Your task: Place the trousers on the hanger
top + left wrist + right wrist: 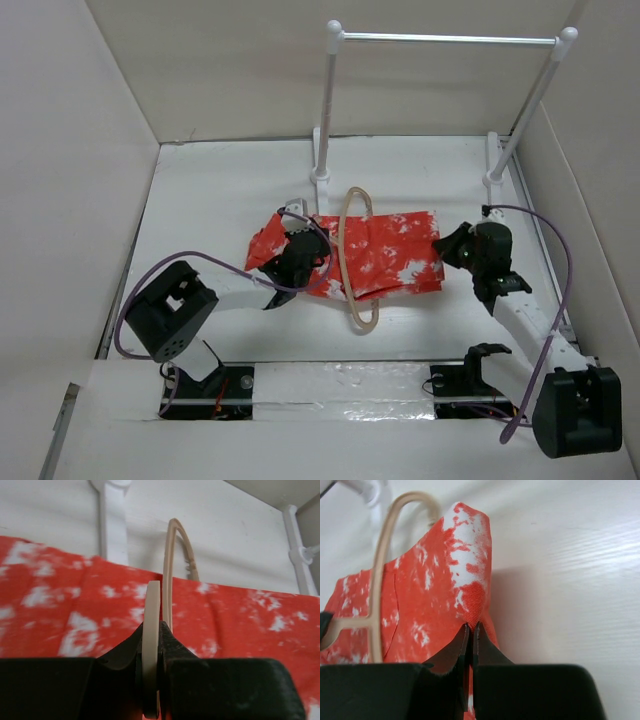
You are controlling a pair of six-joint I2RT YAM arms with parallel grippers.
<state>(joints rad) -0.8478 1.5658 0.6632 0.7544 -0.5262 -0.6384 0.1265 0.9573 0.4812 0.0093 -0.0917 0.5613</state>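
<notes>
The orange-red trousers (pixel 390 250) pass folded through the hanger's loop, their right end held up off the white table, mid-scene. The pale beige hanger (pixel 346 250) stands on edge across their middle, its loop reaching beyond the cloth at the far and near sides. My left gripper (pixel 300 255) is over the trousers' left part, shut on a flat pale bar of the hanger (pixel 153 624); the thin hanger arc (pixel 172 555) rises just behind it. My right gripper (pixel 440 247) is at the trousers' right edge, shut on a raised fold of the cloth (pixel 471 627). In the right wrist view the hanger (pixel 380 580) curves over the trousers (pixel 440 590).
A white rack with a metal rail (pixel 440 39) stands at the back, its two feet (pixel 319 178) (pixel 494 180) just behind the trousers. White walls close in the table on the left, right and back. A purple cable (pixel 560 260) loops beside the right arm.
</notes>
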